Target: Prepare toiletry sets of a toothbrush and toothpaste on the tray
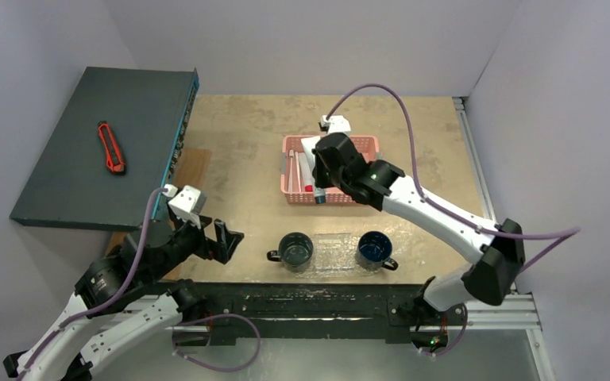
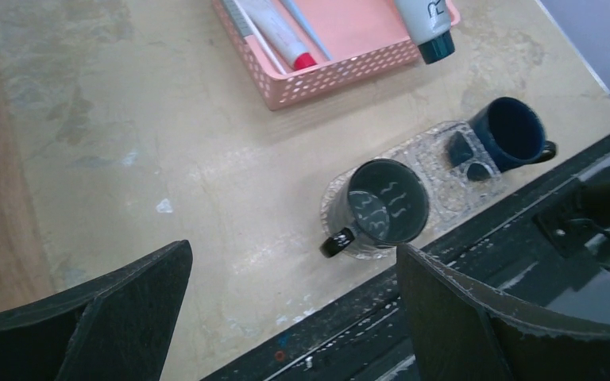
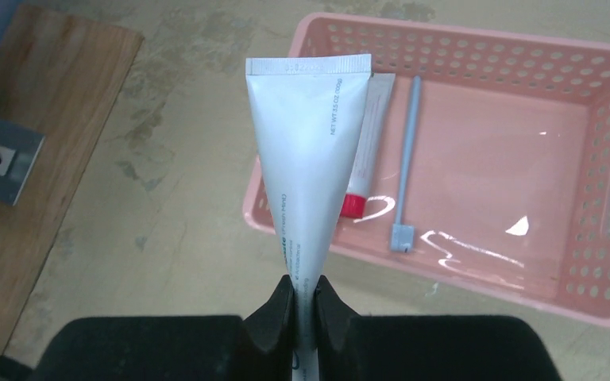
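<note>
My right gripper (image 3: 303,298) is shut on a silvery-white toothpaste tube (image 3: 310,159) and holds it over the near-left corner of the pink basket (image 3: 524,159). The tube's dark cap (image 2: 435,46) points down in the left wrist view. A red-capped tube (image 3: 365,151) and a pale-blue toothbrush (image 3: 407,159) lie in the basket. The transparent tray (image 1: 337,248) lies near the front edge and carries the dark green mug (image 1: 296,250) and the blue mug (image 1: 374,248). My left gripper (image 1: 226,238) is open and empty, left of the green mug (image 2: 388,202).
A dark grey box (image 1: 71,167) with an orange utility knife (image 1: 111,147) on it sits at the far left. A wooden board (image 1: 194,163) lies beside it. A black rail (image 1: 310,302) runs along the near table edge.
</note>
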Robot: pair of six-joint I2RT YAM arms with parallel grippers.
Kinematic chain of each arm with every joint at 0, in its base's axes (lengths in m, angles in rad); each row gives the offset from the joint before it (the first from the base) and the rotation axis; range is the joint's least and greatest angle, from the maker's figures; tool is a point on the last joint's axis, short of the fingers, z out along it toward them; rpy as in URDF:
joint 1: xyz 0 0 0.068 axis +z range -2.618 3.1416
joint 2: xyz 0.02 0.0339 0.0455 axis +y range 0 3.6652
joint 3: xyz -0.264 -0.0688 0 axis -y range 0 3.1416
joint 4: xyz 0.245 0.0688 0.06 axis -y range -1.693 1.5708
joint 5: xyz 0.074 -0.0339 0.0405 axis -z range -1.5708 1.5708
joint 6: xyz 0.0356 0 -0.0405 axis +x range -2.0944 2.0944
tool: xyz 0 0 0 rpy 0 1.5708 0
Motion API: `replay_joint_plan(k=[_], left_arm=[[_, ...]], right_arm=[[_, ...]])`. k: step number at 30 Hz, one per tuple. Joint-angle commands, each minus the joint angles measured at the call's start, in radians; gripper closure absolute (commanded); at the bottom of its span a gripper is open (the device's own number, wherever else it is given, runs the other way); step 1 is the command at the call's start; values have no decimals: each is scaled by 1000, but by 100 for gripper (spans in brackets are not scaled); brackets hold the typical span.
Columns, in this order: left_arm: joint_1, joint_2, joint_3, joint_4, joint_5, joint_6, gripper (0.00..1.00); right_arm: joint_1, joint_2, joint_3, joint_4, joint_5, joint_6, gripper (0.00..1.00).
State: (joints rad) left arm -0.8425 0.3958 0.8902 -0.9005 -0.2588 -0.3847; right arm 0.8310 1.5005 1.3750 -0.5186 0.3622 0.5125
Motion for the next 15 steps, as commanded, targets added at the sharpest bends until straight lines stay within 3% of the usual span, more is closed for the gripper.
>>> replay_joint_plan(k=[1, 15], left_arm=[[5, 34, 38, 87, 143, -94, 0], [4, 93, -37, 348, 390, -300, 0]], right_arm=[[59, -153, -75, 91, 28, 61, 90], [162, -415, -288, 284, -30, 299, 94]])
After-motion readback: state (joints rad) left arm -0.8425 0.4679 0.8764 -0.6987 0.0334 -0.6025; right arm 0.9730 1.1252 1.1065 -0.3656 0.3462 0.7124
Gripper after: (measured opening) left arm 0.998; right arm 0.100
